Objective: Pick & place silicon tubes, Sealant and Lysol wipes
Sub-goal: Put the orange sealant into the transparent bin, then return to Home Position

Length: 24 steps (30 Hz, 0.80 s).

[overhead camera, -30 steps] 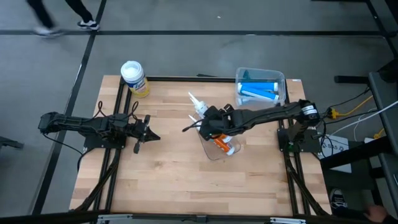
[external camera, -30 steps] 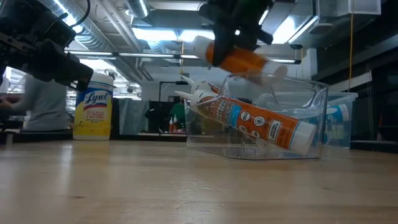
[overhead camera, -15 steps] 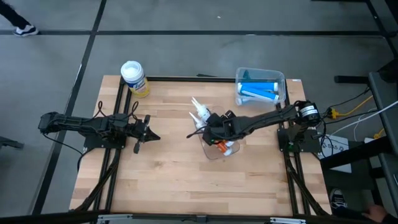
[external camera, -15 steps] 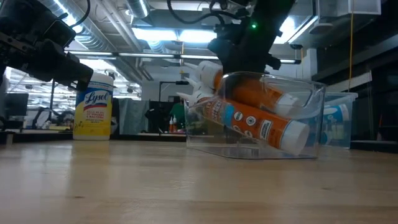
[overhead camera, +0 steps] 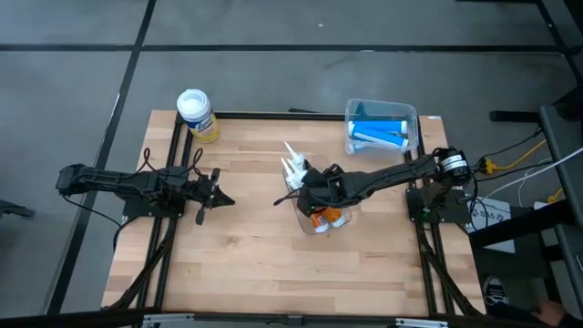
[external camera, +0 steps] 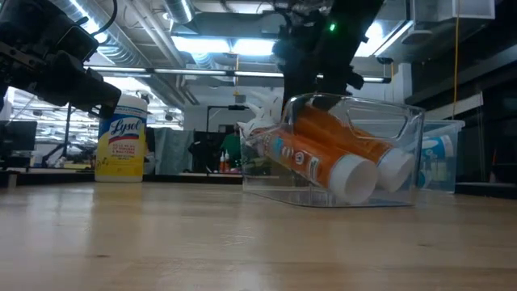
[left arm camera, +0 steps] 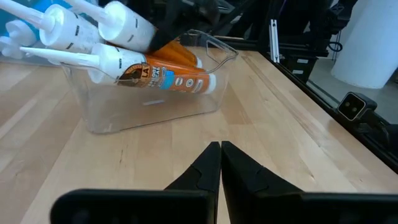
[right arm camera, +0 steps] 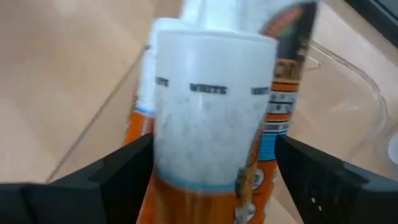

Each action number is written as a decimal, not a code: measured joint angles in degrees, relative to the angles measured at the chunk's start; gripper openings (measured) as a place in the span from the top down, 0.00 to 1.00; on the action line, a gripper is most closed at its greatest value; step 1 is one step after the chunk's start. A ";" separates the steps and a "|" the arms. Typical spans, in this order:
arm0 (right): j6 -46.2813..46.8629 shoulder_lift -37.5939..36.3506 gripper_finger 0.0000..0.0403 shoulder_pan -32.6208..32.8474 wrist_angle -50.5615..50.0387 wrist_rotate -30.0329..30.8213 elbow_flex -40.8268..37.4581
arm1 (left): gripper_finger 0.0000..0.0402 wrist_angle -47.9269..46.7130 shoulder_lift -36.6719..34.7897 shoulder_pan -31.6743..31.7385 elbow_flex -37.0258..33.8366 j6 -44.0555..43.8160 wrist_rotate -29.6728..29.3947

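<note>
Inside clear plastic bin [external camera: 408,153], 3 orange cylindrical tubes [external camera: 323,158] w/ white nozzles.

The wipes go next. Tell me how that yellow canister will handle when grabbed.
The yellow canister stands upright, short and wide, so it probably resists tipping. Its round body and glossy label may slip or twist between the fingers. On its side, it would likely roll.

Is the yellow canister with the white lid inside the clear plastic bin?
No, the yellow canister stands on the table's far left corner, apart from the clear bin.
</note>
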 joint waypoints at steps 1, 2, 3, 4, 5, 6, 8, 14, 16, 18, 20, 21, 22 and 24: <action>-0.97 -0.42 0.18 0.31 0.20 -0.45 0.00 | 0.97 0.00 0.00 0.00 0.00 0.01 0.00; -1.98 -1.00 0.18 0.67 0.65 -1.39 0.00 | 0.97 0.01 0.00 -0.02 0.00 0.00 0.00; -3.21 -1.67 0.18 1.02 1.24 -2.41 0.00 | 0.97 0.01 0.00 -0.01 0.00 0.00 0.00; -4.45 -2.41 0.18 1.38 1.10 -3.39 0.00 | 0.97 0.00 0.00 0.00 0.00 0.00 0.00; -4.83 -3.07 0.18 1.73 0.97 -4.49 0.00 | 0.97 0.02 0.00 -0.01 0.00 0.00 0.00; -5.28 -3.89 0.18 2.09 1.08 -5.22 0.00 | 0.97 0.00 0.00 -0.01 0.00 0.02 0.00; -5.81 -5.77 0.18 2.94 1.06 -6.30 0.00 | 0.98 0.02 0.00 -0.01 0.00 0.00 0.00; -2.98 -12.32 0.18 6.21 1.83 -11.59 0.00 | 0.97 0.02 0.00 -0.01 0.00 0.01 0.00; -2.85 -14.61 0.18 7.84 2.90 -11.74 0.00 | 0.97 0.01 0.02 -0.02 0.00 0.00 0.00; -3.06 -16.45 0.18 10.34 3.85 -10.67 0.00 | 0.97 0.01 0.01 -0.02 0.00 0.00 0.00; -5.03 -17.96 0.18 13.42 4.51 -8.98 0.00 | 0.97 0.02 0.00 0.00 0.00 0.00 0.00; -7.60 -18.63 0.18 14.99 4.73 -8.32 0.00 | 0.98 0.02 0.00 0.00 0.00 0.01 0.00; -10.97 -19.40 0.18 16.60 5.67 -8.00 -0.31 | 0.98 0.00 0.02 0.00 0.00 0.00 0.00; -18.65 -21.76 0.18 19.61 10.92 -9.26 -3.61 | 0.98 0.02 0.00 -0.02 0.00 0.02 0.00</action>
